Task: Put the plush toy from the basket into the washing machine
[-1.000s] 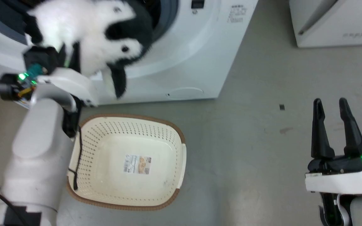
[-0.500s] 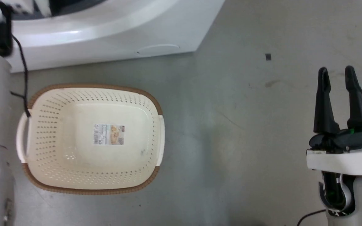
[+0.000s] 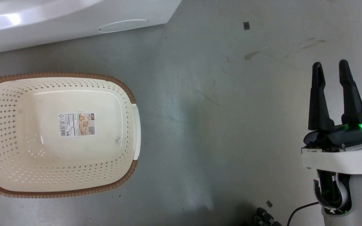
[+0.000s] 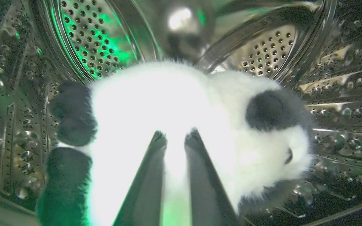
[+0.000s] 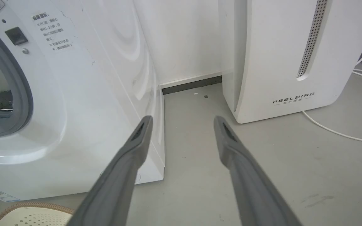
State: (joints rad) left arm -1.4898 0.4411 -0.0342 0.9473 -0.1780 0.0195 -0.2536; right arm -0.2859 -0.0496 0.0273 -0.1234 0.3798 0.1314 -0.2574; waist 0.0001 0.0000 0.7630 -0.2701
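In the head view, the cream-white perforated plastic basket (image 3: 74,74) with the brown rim lies on the grey floor (image 3: 215,110). It holds nothing except the paper label (image 3: 76,124) on its bottom. The low front edge of the large white washing machine (image 3: 74,18) crosses the top left corner. The right tool (image 3: 330,64) stands at the lower right, its two dark fingers apart and holding nothing. One second ago this view showed the toy hanging at the porthole from the left arm. The picture has shifted since then because the camera has tilted down; this is not a move of the basket.

In the left wrist view, the fluffy black-and-white plush toy (image 4: 174,103) is now inside the shiny steel drum (image 4: 99,40). The left tool (image 4: 176,135) has its fingers close together with white fur between them, so I judge it is clamped on the plush toy. I cannot tell if the toy already rests on the drum wall.

In the right wrist view, the right tool (image 5: 182,121) points at the floor between the washing machine (image 5: 90,110) and the white appliance lettered FEELBIRD (image 5: 278,62). Its fingers are wide apart.

The toy has passed the porthole, so the task is nearly done. I think what remains is to let go and draw the arm out. The long fur could catch on a finger and come back out with it.
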